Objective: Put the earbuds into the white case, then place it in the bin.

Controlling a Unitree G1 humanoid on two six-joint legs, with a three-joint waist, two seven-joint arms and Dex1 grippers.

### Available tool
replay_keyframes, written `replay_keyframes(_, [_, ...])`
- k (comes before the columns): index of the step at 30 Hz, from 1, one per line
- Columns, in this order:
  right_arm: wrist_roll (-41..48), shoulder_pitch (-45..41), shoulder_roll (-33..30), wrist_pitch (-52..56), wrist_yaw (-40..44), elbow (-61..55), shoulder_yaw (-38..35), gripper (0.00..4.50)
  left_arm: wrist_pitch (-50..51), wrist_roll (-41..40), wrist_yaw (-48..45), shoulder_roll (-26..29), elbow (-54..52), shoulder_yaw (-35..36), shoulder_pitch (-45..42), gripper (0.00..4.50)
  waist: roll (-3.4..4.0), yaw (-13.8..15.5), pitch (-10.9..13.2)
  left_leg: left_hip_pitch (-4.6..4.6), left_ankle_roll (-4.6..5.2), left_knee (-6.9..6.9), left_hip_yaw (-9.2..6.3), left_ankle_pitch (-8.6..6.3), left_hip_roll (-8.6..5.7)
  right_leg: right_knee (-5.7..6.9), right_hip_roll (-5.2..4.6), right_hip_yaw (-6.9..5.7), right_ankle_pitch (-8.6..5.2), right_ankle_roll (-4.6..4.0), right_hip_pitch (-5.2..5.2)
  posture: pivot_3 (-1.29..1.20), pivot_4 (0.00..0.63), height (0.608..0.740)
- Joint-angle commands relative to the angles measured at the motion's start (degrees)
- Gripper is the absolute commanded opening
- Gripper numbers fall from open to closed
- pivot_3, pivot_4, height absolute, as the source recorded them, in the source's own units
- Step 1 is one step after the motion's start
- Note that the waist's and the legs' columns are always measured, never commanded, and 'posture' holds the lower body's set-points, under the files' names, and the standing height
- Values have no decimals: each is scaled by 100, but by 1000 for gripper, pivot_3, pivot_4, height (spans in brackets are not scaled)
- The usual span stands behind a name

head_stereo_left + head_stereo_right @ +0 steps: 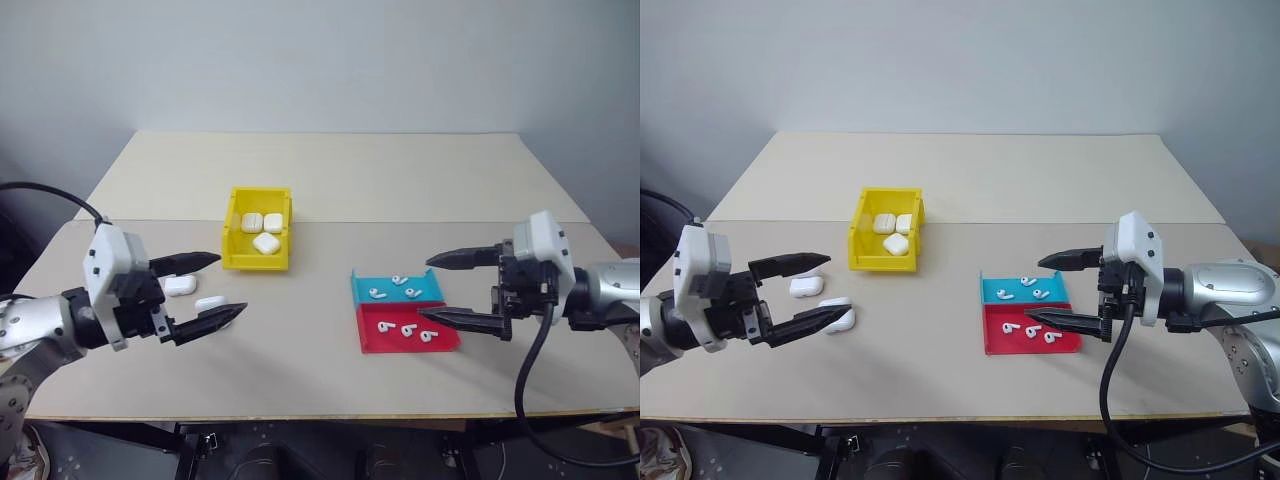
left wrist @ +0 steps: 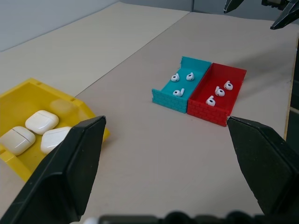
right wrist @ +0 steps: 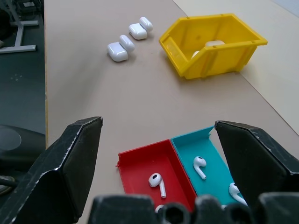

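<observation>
Three earbuds (image 1: pixel 399 281) lie in a flat teal tray (image 1: pixel 362 283), and three more earbuds (image 1: pixel 408 331) in the red tray (image 1: pixel 372 340) beside it. My right gripper (image 1: pixel 424 289) hangs open just above these trays, holding nothing. Two white cases (image 1: pixel 180 286) (image 1: pixel 210 302) lie on the table at the left; in the right wrist view each case (image 3: pixel 117 51) seems to have its lid flipped open. My left gripper (image 1: pixel 231 284) hovers open over them, fingers empty. The yellow bin (image 1: pixel 230 230) stands behind them and holds three closed white cases (image 1: pixel 265 243).
The beige table (image 1: pixel 320 180) stretches far behind the bin and trays. Bare tabletop lies between the bin and the trays. A seam runs across the table just behind the bin. The front edge is close below both grippers.
</observation>
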Motion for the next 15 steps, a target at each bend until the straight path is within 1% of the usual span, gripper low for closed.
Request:
replay_keyframes(1, [40, -112, 29, -95, -42, -40, -18, 4476, -60, -39, -65, 100, -33, 142, 40, 4500, 0, 0, 0, 0, 0, 0, 0, 0, 0, 0, 0, 0, 0, 0, 0, 0, 150, 740])
replay_keyframes(3, [36, -118, 37, -105, -45, -26, -6, 4476, 291, -289, 52, 210, 2, 240, 50, 4500, 0, -2, 0, 0, 0, 0, 1, 0, 0, 1, 0, 0, 0, 0, 0, 0, 150, 740])
replay_keyframes(9, [-30, -181, 81, -45, -235, 46, 124, 4476, 803, 31, -163, 1056, 53, 522, 467, 4500, 0, -5, 0, 0, 0, 0, 3, 0, 1, 2, 0, 2, -1, 0, -3, 0, 150, 740])
replay_keyframes(11, [-64, -215, 99, -66, -248, 72, 194, 4476, 850, 279, -216, 1338, 41, 533, 552, 4500, 0, -4, 0, 1, 0, -1, 3, 0, 1, 2, 1, 0, -1, -1, -5, 0, 150, 740])
replay_keyframes(14, [-109, -336, 128, -77, -240, 136, 295, 4476, 773, 1092, 197, 1653, -257, 365, 683, 4500, 1, -4, 1, 1, -1, -2, 5, 0, 1, 2, 0, 2, -2, -2, -5, 0, 150, 740])
replay_keyframes(15, [-104, -380, 134, -54, -258, 148, 313, 4476, 920, 1084, 256, 1722, -252, 309, 611, 4500, 1, -3, 1, 0, -1, -2, 5, 0, 1, 2, 0, 1, -2, -2, -6, 0, 150, 740])
